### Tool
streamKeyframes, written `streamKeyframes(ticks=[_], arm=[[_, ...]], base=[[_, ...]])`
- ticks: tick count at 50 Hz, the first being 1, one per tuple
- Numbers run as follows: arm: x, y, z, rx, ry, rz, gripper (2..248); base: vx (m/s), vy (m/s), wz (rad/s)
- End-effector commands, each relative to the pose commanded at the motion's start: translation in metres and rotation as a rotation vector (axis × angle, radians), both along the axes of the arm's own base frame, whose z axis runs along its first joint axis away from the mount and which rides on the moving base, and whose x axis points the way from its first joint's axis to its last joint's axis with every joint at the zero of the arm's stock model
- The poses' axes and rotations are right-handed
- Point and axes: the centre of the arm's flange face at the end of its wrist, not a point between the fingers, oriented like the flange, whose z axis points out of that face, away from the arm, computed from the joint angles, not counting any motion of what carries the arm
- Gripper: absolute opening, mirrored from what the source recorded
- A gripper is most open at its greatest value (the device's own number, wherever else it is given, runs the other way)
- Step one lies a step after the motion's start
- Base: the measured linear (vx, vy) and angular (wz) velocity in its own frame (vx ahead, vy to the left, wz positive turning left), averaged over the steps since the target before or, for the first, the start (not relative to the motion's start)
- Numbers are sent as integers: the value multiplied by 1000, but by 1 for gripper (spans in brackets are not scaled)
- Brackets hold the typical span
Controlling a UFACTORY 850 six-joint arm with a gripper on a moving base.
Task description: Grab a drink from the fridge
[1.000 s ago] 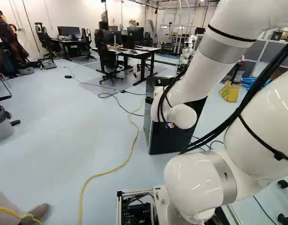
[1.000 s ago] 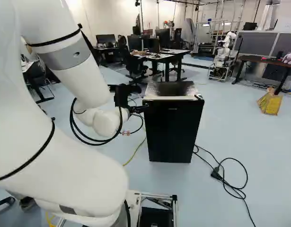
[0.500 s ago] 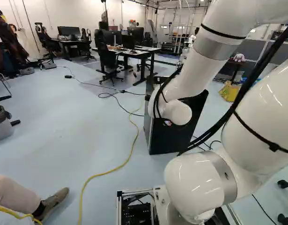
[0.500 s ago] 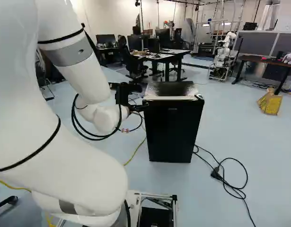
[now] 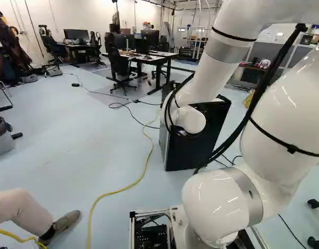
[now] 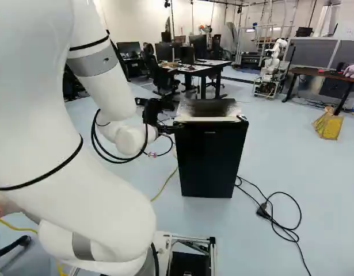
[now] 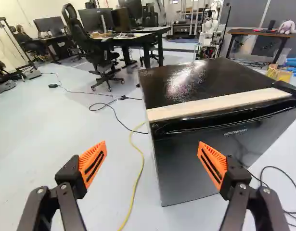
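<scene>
Your gripper (image 6: 172, 122) is spread wide, w/ floor (image 7: 66, 120) at 10 o'clock, fridge (image 6: 206, 164) edge approx 12. Front faces approx 6, long axis vert.

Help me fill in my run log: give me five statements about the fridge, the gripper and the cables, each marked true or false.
1. The gripper is closed around a drink. False: its fingers stand wide apart and hold nothing.
2. The fridge has its door shut. True.
3. A pale strip runs along the front edge of the fridge's top. True.
4. The yellow cable lies across the top of the fridge. False: it runs along the floor beside it.
5. In the right base view, a black cord lies on the floor to the right of the fridge. True.
</scene>
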Motion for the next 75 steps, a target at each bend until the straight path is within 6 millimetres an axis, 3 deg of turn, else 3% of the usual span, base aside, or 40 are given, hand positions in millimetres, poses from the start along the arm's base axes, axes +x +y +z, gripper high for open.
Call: streamKeyframes(ticks=[75], arm=[[34, 16, -51, -52, -95, -131, 247]], base=[[0, 0, 0]])
